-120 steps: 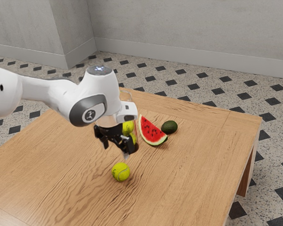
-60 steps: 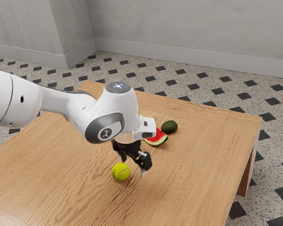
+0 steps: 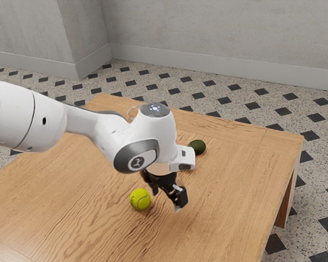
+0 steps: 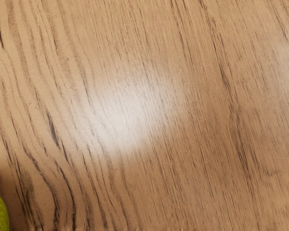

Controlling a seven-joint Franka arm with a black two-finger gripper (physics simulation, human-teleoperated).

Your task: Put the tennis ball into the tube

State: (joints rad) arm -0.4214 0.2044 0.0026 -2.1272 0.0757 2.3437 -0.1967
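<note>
One wooden table [image 3: 224, 185] spans the exterior view's lower part; a white Franka arm [image 3: 93, 128] enters left. Below centre, the black gripper [image 3: 166, 200] holds its jaws apart, the tennis ball [image 3: 140, 199] just beside it on the wood, lower centre.

Gray, mottled walls [image 3: 224, 38] are rising behind a wooden table [image 3: 235, 180], with one wall section [image 3: 27, 33] jutting forward at the exterior view's left. A pale baseboard [image 3: 224, 67] is tracing their foot, meeting a speckled stone-look floor [image 3: 238, 112] where dark diamonds [image 3: 224, 100] are repeating in rows. The warm brown tabletop is displaying wavy, dark-streaked grain, and a wooden leg [image 3: 284, 210] is showing beneath its edge at the exterior view's right. In the wrist view, light is casting a soft white glare [image 4: 135, 110] across the wood.
</note>
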